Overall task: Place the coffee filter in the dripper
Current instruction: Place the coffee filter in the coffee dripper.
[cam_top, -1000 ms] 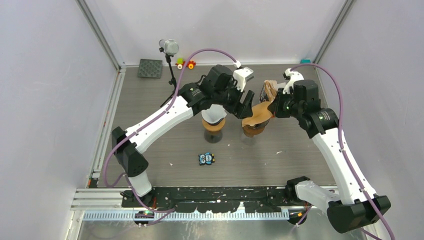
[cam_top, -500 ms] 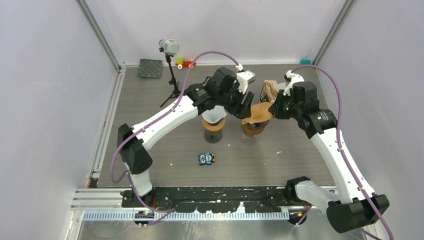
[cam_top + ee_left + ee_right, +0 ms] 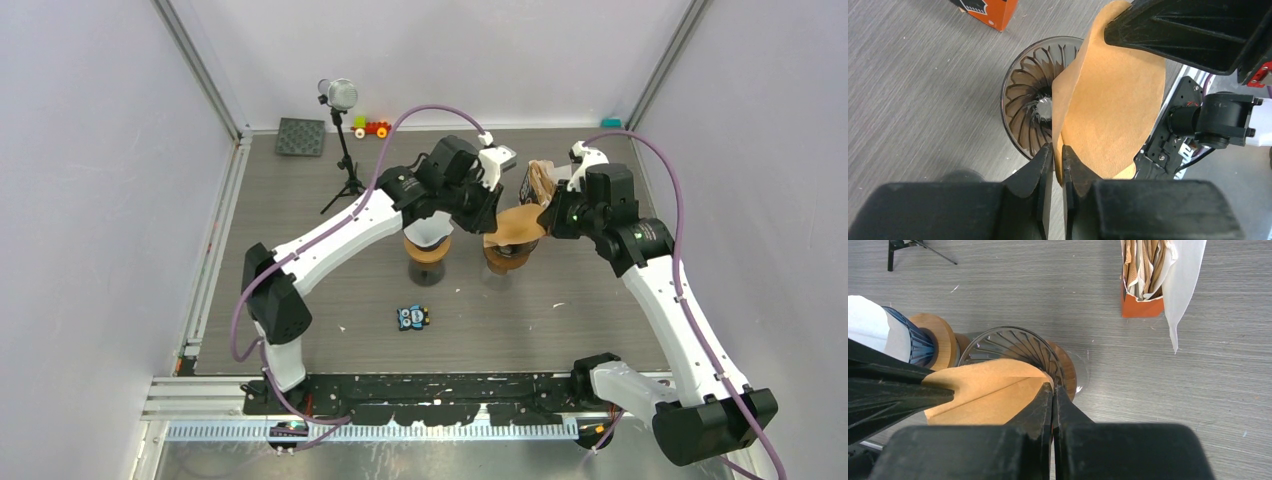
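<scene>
We've got the left gripper (image 3: 1057,151) closing on the filter and right gripper (image 3: 1053,391) clamped on it, 1 edge apiece, hanging just over the dripper (image 3: 1023,105).

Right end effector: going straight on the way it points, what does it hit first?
Likely the dripper: its ribbed rim sits just past the fingertips of the right end effector, which pinches the coffee filter. Depth is unclear from the wrist view, so it could skim over the rim.

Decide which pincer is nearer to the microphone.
Left. The left pincer is closing on the filter on the side toward the microphone; the right pincer grips its opposite side, farther right.
</scene>
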